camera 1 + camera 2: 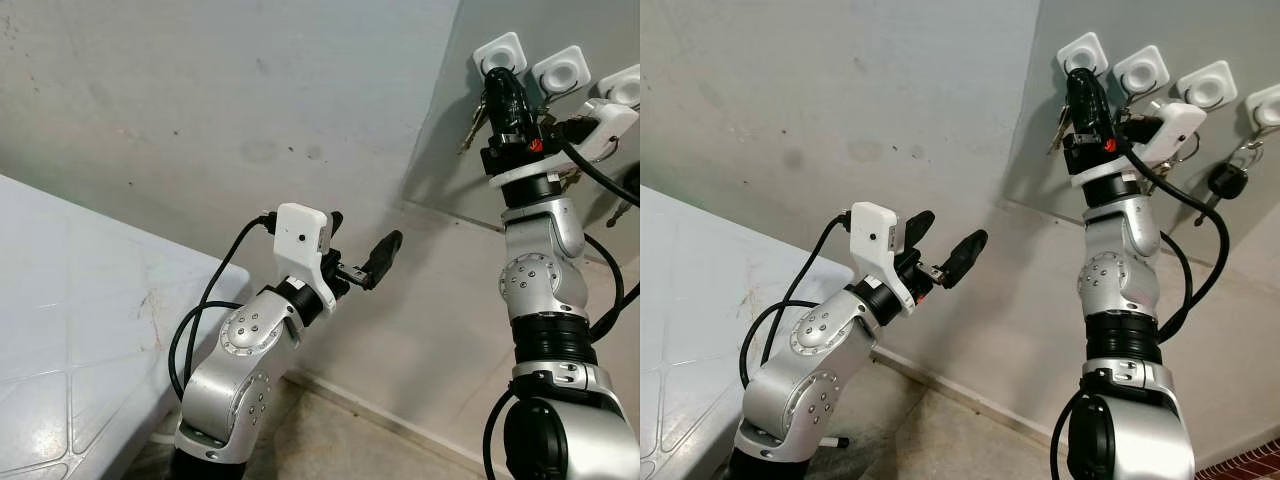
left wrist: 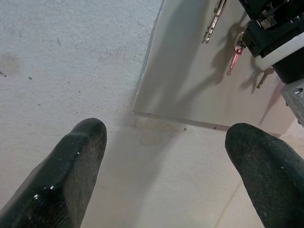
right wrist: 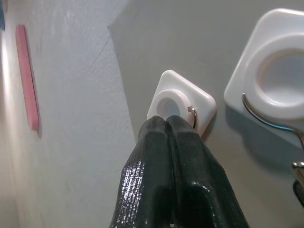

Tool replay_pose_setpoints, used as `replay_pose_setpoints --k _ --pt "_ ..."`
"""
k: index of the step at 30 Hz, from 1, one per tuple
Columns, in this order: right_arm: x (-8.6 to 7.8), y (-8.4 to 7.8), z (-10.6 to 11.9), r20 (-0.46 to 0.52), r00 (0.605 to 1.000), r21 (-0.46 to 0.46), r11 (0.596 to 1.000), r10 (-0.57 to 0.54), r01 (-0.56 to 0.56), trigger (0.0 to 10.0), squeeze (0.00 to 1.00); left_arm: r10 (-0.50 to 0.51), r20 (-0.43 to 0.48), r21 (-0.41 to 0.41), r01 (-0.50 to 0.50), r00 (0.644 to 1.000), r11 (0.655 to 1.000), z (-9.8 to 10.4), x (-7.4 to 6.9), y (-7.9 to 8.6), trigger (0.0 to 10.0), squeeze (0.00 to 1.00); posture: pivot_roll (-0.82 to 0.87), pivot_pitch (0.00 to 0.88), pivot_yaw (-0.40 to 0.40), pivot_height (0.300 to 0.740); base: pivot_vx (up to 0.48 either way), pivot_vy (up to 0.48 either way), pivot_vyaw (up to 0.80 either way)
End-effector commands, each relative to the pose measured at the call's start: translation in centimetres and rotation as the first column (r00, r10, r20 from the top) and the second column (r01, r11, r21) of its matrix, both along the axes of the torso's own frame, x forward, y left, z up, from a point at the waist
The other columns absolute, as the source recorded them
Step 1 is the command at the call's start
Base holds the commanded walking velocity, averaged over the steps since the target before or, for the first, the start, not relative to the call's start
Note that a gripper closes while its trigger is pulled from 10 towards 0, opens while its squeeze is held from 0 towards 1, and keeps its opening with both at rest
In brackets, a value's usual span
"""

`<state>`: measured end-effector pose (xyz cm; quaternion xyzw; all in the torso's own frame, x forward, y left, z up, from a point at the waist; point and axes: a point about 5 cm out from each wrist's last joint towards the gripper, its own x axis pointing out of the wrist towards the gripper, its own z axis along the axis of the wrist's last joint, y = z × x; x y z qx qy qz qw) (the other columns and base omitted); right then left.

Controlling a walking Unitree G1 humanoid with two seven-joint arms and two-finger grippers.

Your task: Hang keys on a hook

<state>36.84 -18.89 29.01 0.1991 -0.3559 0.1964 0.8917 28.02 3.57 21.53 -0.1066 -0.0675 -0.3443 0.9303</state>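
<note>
With fingertips pressed together at the leftmost hook, right gripper clamps the keys, dangling just below it, likely seating the ring. Left gripper idle, splayed wide.

Wall: pale grey plaster, faint stains and specks.

Grey panel: smooth, flat, mounted on the wall to the right; lower edge visible in left wrist view.

White surface: at the lower left, glossy, marked with shallow diagonal seams, some scuff marks near its far edge. Its far corner is just beside the wall.

Floor: beige, a strip along the wall base; a pale skirting line runs above it.

Pink strip: narrow, upright, on the wall well apart from the panel edge.

Red brick patch: bottom right corner.
</note>
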Motion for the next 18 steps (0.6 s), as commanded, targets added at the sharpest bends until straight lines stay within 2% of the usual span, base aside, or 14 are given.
replay_pose_setpoints --k 1,3,5,7,8,14,18 --pt "-0.2 -1.4 0.3 -0.003 0.999 0.106 0.994 -0.034 0.034 10.0 0.00 -0.012 0.009 -0.011 0.012 1.000 1.000 0.4 -0.3 -0.2 10.0 0.00 0.01 0.100 -0.059 0.740 0.000 0.000 0.00" --pt "-0.2 -1.4 0.1 -0.010 1.000 0.124 0.992 -0.029 0.030 10.0 0.00 -0.012 0.009 -0.012 0.012 1.000 1.000 0.4 -0.3 -0.2 10.0 0.00 0.01 0.101 -0.059 0.740 0.000 0.000 0.00" --pt "-0.2 -1.6 -0.2 -0.030 0.999 0.195 0.981 -0.011 0.016 10.0 0.00 -0.013 0.009 -0.011 0.013 1.000 1.000 0.4 -0.3 -0.2 10.0 0.00 0.01 0.099 -0.061 0.740 0.000 0.000 0.00" --pt "-0.2 -1.7 -0.4 -0.038 0.999 0.222 0.975 -0.008 0.016 10.0 0.00 -0.013 0.009 -0.012 0.013 1.000 1.000 0.4 -0.3 -0.2 10.0 0.00 0.01 0.099 -0.062 0.740 0.000 0.000 0.00" --pt "-0.3 -1.7 -1.1 -0.060 0.998 0.278 0.960 0.010 0.007 10.0 0.00 -0.012 0.009 -0.012 0.012 1.000 1.000 0.4 -0.3 -0.2 10.0 0.00 0.01 0.099 -0.062 0.740 0.000 0.000 0.00" --pt "-0.4 -1.2 -2.4 -0.103 0.994 0.342 0.940 0.036 0.001 10.0 0.00 -0.011 0.008 -0.012 0.011 1.000 1.000 0.3 -0.4 -0.2 10.0 0.00 0.01 0.096 -0.065 0.740 0.000 0.000 0.00" --pt "-0.6 -1.5 -3.0 -0.126 0.991 0.384 0.923 0.039 0.012 10.0 0.00 -0.011 0.010 -0.014 0.011 1.000 1.000 0.4 -0.4 -0.2 10.0 0.00 0.02 0.089 -0.067 0.740 0.000 0.000 0.00"
